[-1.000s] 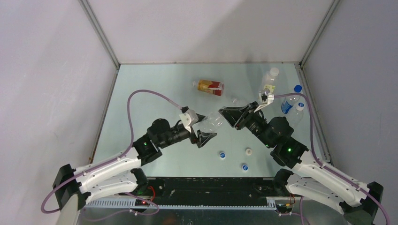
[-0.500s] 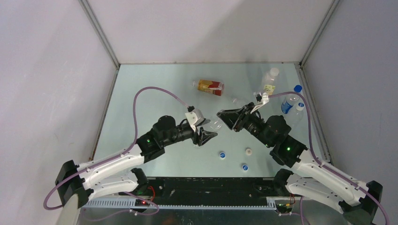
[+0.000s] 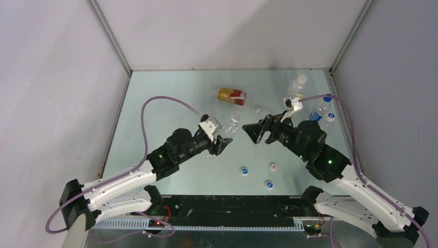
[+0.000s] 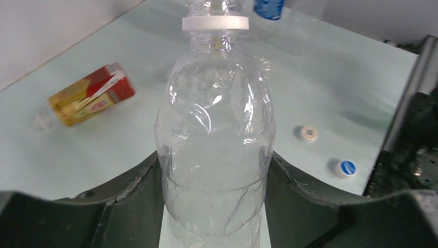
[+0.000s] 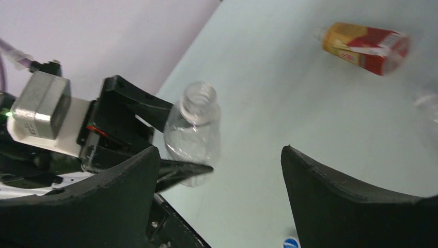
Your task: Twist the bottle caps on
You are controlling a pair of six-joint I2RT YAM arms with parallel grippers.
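- Top view: bright, even, diffuse light from overhead. Table (image 3: 155, 103) reads pale green, walls (image 3: 51, 77) flat grey-lilac.
- Shadows soft and faint, hugging the left arm (image 3: 124, 178) and right arm (image 3: 356, 186) (edges feathered).
- Top view sharp corner to corner. A green lamp (image 3: 159, 156) glows on the left arm.
- Left wrist view: clear bottle (image 4: 214, 144) in focus, white glints on its ribs. Amber bottle (image 4: 90, 95) smeared, label unreadable. Caps (image 4: 309, 133) slightly soft.
- Left fingers (image 4: 124, 201) dark, only scuffs catch light.
- Right wrist view: frame tilted, amber bottle blurred, right fingers (image 5: 356, 191) near-black with soft edges. Clear bottle fairly crisp.
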